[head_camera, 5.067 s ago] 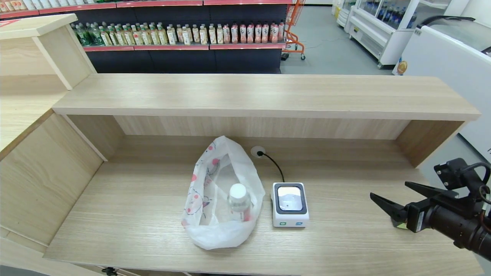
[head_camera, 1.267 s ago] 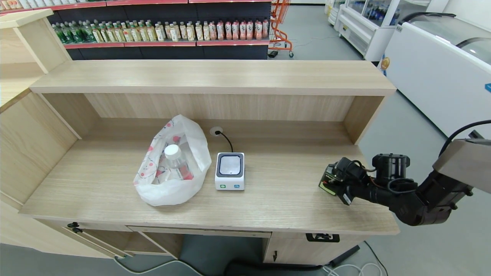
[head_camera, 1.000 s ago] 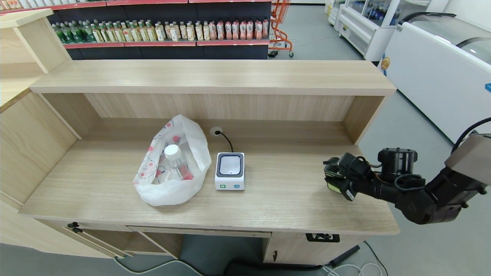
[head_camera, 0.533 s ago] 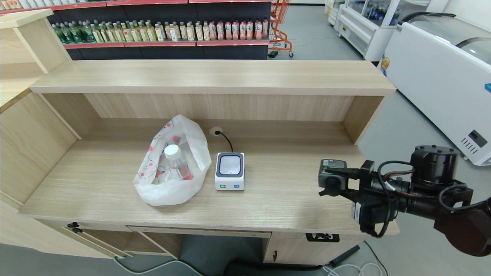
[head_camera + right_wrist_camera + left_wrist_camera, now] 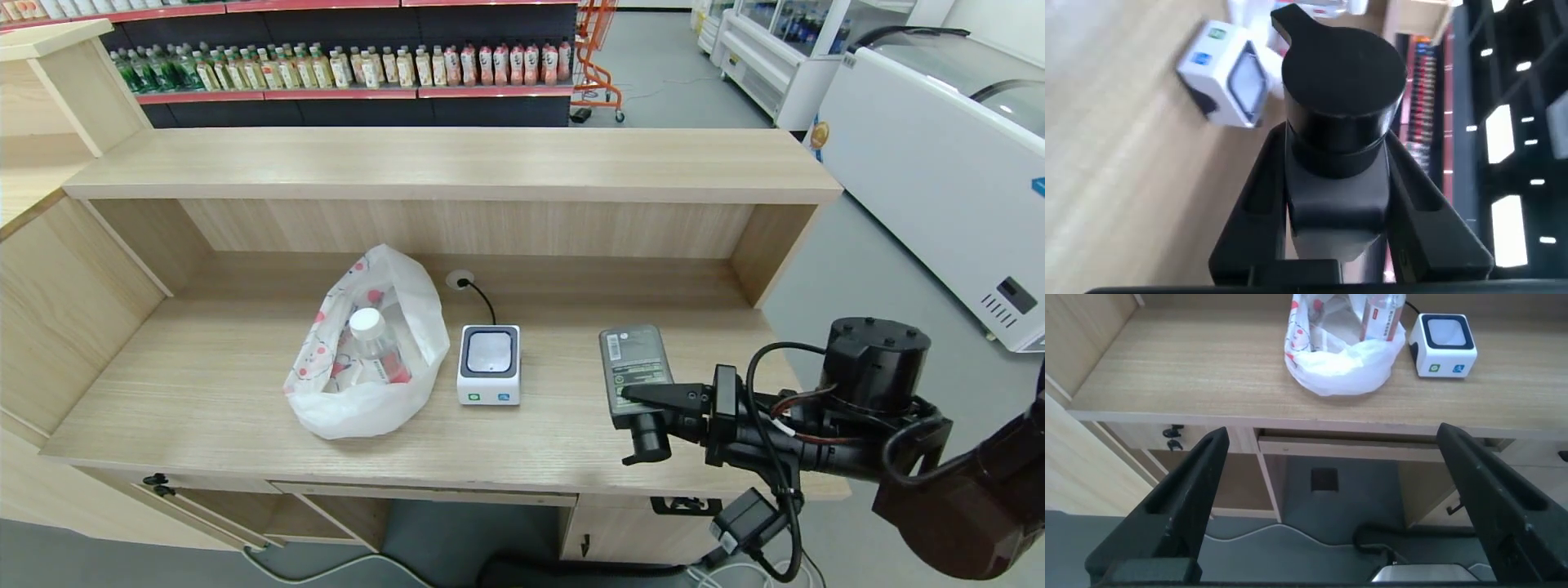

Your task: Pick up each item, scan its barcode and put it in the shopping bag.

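My right gripper [image 5: 657,402] is shut on a dark grey bottle [image 5: 633,367] with a black cap [image 5: 650,438], held flat above the counter to the right of the scanner [image 5: 488,363]. In the right wrist view the fingers [image 5: 1264,196] clamp the bottle's body [image 5: 1333,196] below its cap [image 5: 1343,69], with the scanner [image 5: 1229,82] beyond. The white patterned shopping bag [image 5: 367,359] lies open left of the scanner, with a white-capped bottle [image 5: 371,336] inside. My left gripper [image 5: 1331,506] hangs open out past the counter's front edge, the bag [image 5: 1343,343] far ahead.
The wooden counter [image 5: 571,425] has a raised shelf [image 5: 449,163] behind and side walls. A black cable [image 5: 482,300] runs from the scanner to a hole at the back. Store shelves of drinks and white freezers [image 5: 922,147] stand beyond.
The right arm has turned and swung left, bringing the dark bottle from the counter's right edge to a spot nearer the scanner, label side up. Bag and scanner have stayed put.
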